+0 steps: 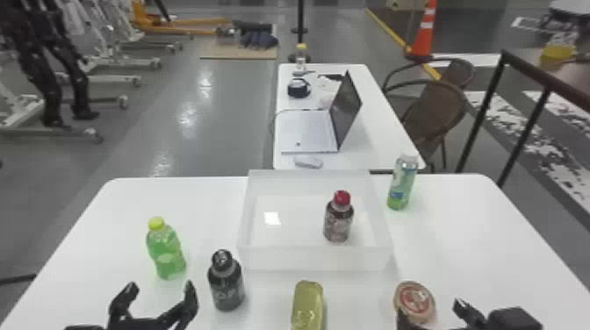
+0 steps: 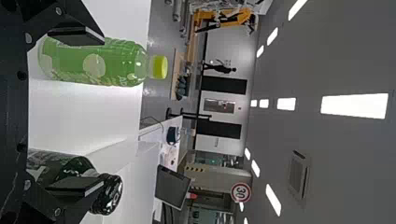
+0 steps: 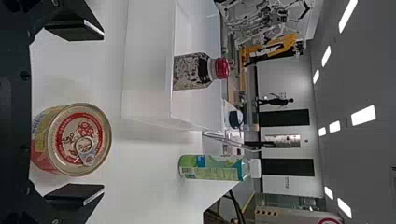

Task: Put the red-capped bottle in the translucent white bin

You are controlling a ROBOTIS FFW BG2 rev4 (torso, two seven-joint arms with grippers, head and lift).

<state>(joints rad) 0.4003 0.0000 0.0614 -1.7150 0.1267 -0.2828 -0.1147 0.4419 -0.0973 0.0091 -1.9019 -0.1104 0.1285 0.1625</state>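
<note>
Red-capped bottle (image 1: 338,221) stands upright inside the translucent white bin (image 1: 314,260), toward its right side.
The left gripper (image 1: 160,286), fingers apart, hangs off the bin's near left corner; the right gripper (image 1: 429,308), fingers also spread, is off its near right corner, by a round can (image 1: 414,298) on the table (image 1: 483,245).

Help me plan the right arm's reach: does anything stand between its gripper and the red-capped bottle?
Yes: a round can stands just ahead of the open right gripper, then comes the near wall of the translucent white bin; the red-capped bottle stands inside it.
</note>
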